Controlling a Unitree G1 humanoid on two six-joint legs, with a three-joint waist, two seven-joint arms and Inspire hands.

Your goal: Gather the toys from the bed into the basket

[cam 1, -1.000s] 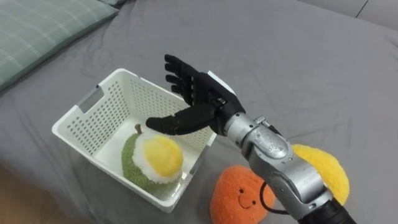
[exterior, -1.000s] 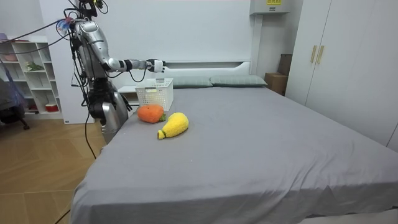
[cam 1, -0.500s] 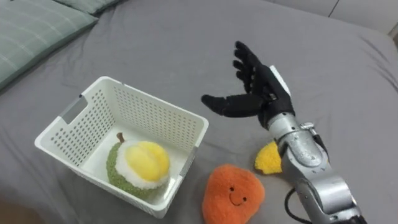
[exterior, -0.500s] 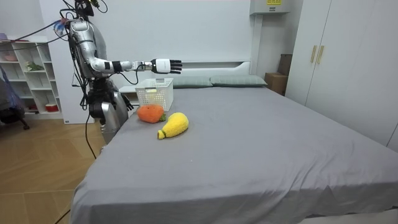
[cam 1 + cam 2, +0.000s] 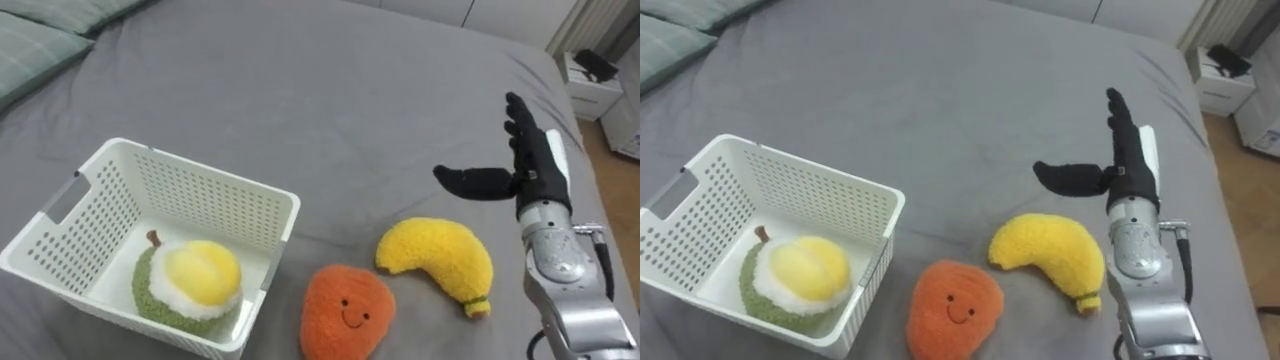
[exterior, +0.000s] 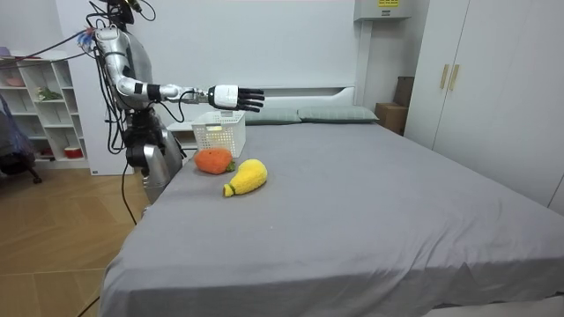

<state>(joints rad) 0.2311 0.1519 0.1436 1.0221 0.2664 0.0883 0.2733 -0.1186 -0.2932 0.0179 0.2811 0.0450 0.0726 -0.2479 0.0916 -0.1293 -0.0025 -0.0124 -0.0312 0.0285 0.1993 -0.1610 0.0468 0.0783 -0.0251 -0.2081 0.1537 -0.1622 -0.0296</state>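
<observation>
While the green toy [image 5: 190, 285] lies in the basket [image 5: 185, 190], the empty, open-fingered right hand [image 5: 530, 175] swings to frame right, likely toward the banana toy [image 5: 440, 258].

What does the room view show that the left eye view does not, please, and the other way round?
The room view adds the robot standing at the edge of the bed, the shelves behind it and the wardrobe. The left eye view adds the green-and-yellow plush lying inside the basket, and the smiling face on the orange plush. Both share the basket, the orange plush, the yellow banana plush beside it, and the open right hand held out above the bed.
</observation>
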